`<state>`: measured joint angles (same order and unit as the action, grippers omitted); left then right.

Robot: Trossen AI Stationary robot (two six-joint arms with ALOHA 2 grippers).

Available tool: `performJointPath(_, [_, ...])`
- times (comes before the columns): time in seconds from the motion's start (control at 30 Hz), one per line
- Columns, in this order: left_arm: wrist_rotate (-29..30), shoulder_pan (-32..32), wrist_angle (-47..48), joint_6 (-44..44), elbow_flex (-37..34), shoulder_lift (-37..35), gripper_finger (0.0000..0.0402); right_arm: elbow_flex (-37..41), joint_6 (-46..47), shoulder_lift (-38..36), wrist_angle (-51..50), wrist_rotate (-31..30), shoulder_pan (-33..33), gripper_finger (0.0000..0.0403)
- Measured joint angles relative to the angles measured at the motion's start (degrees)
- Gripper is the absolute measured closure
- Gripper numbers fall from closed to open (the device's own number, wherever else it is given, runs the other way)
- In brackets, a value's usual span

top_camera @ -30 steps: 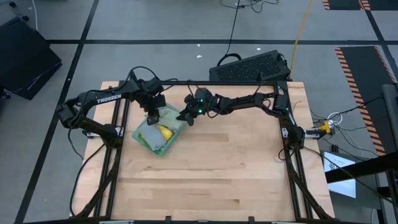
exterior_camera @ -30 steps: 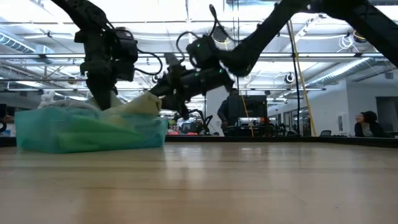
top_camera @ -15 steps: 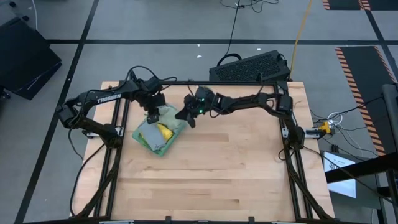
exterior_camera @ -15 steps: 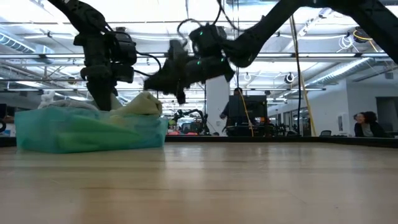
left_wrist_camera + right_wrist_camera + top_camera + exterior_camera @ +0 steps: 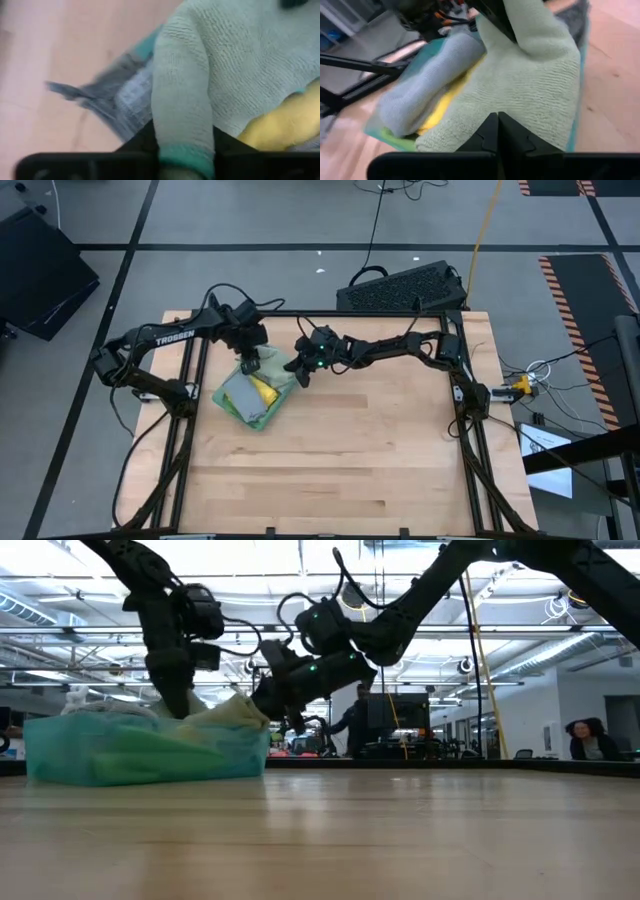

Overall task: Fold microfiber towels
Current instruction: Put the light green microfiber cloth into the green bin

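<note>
Pile of microfiber towels (image 5: 255, 388) sits on the far-left part of the wooden table (image 5: 350, 460), pale sage cloth (image 5: 530, 95) on top, with yellow (image 5: 445, 102) and light blue (image 5: 425, 85) layers and the teal bin that holds them showing at the pile's edges. Left gripper (image 5: 250, 363) is down at the pile's far edge, pinching a raised fold of the sage cloth; right gripper (image 5: 303, 373) is just beside the pile's right edge, fingers clenched together, nothing seen between them. The near half and right side of the table are open board out to the frame rails.
</note>
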<state>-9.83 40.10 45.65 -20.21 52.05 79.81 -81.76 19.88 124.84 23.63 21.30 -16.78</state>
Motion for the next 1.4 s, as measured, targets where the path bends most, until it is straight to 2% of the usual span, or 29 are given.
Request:
performJointPath(0.1, [3.0,0.0,0.3,0.0,2.3,0.0,0.0276,0.0,0.0,0.0,-0.7,-2.0,0.3,0.0400])
performJointPath(0.27, [7.2,0.0,5.2,2.2,9.1,0.0,0.0191,0.0,-0.5,0.0,-0.7,-1.9,0.9,0.0402])
performJointPath(0.37, [7.4,0.4,9.9,5.1,14.6,0.0,0.0162,0.0,-1.1,0.0,-0.6,-1.9,1.5,0.0402])
performJointPath(0.5, [7.0,0.5,10.9,12.3,20.6,0.0,0.0151,0.0,-1.2,0.0,-0.7,-1.9,2.2,0.0402])
performJointPath(0.57, [5.8,0.4,10.0,16.7,21.8,0.0,0.0158,0.0,-1.3,0.0,-0.5,-2.0,2.3,0.0402])
performJointPath(0.67, [4.6,-0.9,9.1,18.3,20.1,-0.1,0.0192,0.0,-1.0,0.0,0.7,-1.8,2.2,0.0402])
performJointPath(0.93, [6.0,-4.7,3.3,25.9,6.3,0.0,0.0330,0.0,0.4,-0.7,1.8,-1.5,1.1,0.0403])
performJointPath(1.1, [6.9,-5.3,-6.5,29.8,-3.2,0.0,0.0392,0.0,0.4,-3.4,1.2,1.2,0.2,0.0403])
performJointPath(1.23, [6.9,-5.3,-12.1,30.4,-7.2,0.0,0.0387,0.0,-0.1,-8.4,-3.9,1.4,-0.6,0.0403])
performJointPath(1.4, [5.8,-5.3,-7.8,29.1,-4.9,-0.3,0.0372,0.0,-5.2,-18.3,-13.8,1.2,-1.7,0.0403])
